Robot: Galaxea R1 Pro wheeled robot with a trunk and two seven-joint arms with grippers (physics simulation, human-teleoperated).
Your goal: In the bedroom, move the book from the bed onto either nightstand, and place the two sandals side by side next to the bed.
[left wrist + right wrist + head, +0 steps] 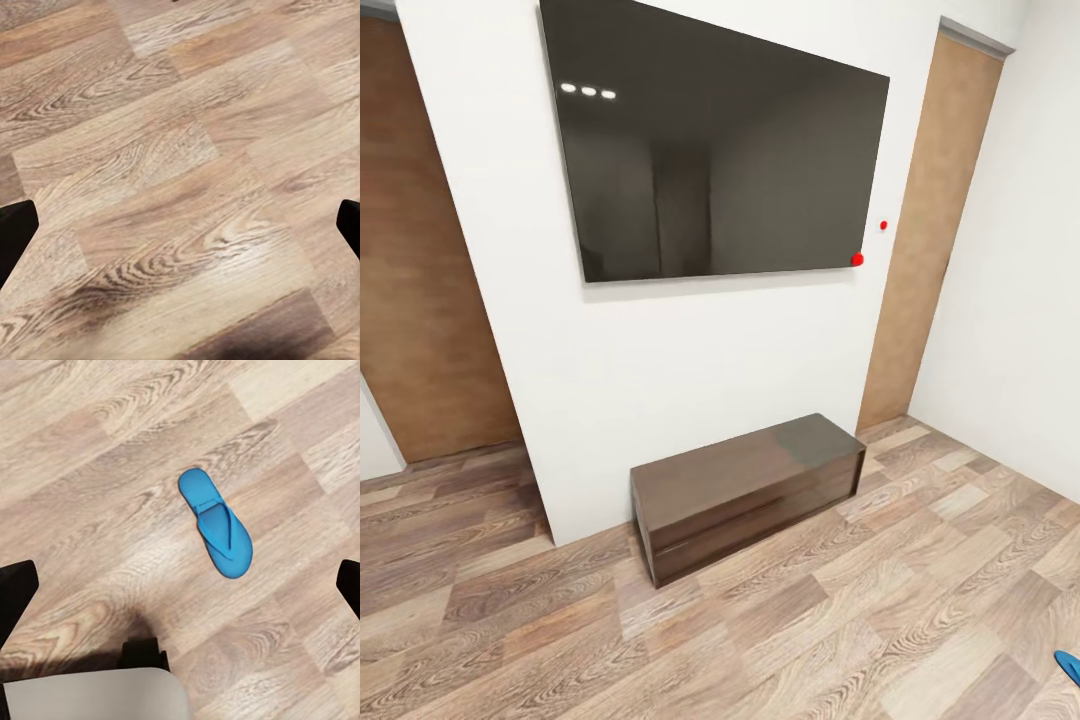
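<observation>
Head view: a black screen (715, 150) hangs on a white wall (660, 370) above a long dark bench (748, 493) on the plank floor (810, 620). A blue sandal edge (1069, 662) shows at the lower right.

Left wrist view: the left tool (180, 225) is spread wide over bare floor.

Right wrist view: the right tool (180, 585) is spread wide, empty, above one sandal lying flat on the floor, straps up.

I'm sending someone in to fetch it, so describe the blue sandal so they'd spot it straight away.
Start from the wood-plank floor, pale brown all over. The sandal lies flat on it, straps up, with bare planks around it. It is the one bright blue thing there, a flip-flop with thin blue straps.
</observation>
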